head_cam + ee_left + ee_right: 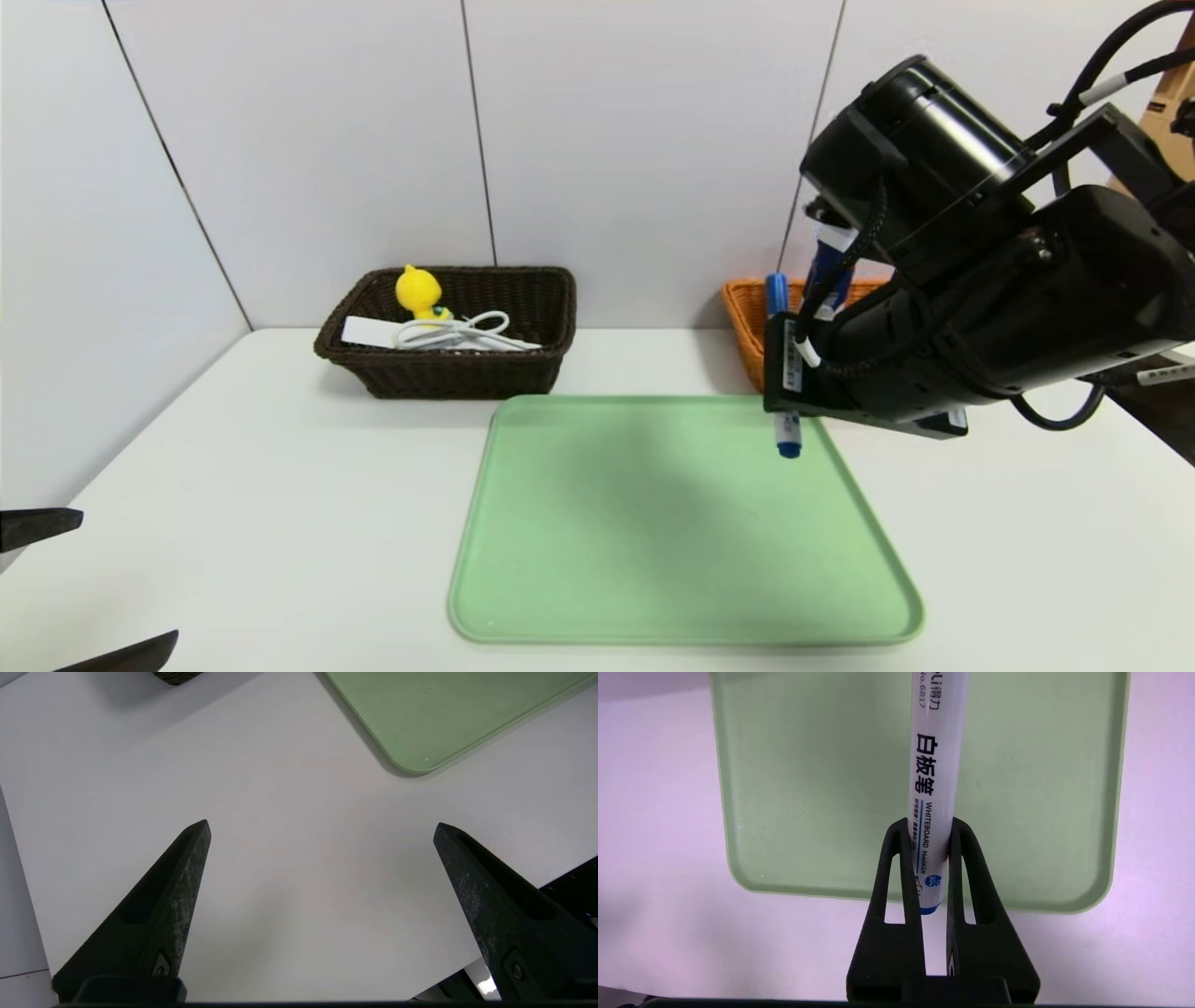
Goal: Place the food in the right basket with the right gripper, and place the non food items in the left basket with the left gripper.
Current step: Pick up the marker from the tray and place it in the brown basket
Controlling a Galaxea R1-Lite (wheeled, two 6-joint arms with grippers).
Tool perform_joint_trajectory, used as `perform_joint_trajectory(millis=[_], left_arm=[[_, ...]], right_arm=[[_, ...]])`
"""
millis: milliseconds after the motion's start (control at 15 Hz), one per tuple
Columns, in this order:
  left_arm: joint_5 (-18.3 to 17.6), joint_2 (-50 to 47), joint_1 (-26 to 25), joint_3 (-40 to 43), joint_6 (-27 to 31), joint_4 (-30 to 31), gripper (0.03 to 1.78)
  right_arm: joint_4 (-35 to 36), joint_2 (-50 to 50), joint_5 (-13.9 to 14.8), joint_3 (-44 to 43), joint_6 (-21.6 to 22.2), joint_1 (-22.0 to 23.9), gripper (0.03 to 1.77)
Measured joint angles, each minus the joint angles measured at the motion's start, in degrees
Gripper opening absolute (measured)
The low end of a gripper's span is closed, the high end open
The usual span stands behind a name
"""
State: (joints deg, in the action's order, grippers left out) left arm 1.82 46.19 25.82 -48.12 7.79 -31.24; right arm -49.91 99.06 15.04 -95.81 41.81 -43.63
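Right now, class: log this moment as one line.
right tool: shut on whiteboard marker, above green tray | left tool: open, idle over table | duck, power strip: in dark basket

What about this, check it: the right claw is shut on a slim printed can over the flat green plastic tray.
Wrong: the right claw is shut on a white cylindrical whiteboard marker, not a can. It is over the flat green plastic tray, as the right wrist view shows.
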Motion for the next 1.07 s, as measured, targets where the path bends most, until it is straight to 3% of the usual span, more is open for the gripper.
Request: perform_joint_trajectory(millis=[533, 1067], left_arm=[[0.0, -0.3, 0.0, 0.1, 0.1, 0.0, 1.69], [0.0, -0.8, 0.0, 1.5, -0.1, 0.0, 1.69]], right_arm=[[9.8, 4.9, 0.3, -5.2, -25.0, 4.4, 0.18], [20.8, 13.9, -2.2, -10.8, -48.6, 8.5, 0.18]])
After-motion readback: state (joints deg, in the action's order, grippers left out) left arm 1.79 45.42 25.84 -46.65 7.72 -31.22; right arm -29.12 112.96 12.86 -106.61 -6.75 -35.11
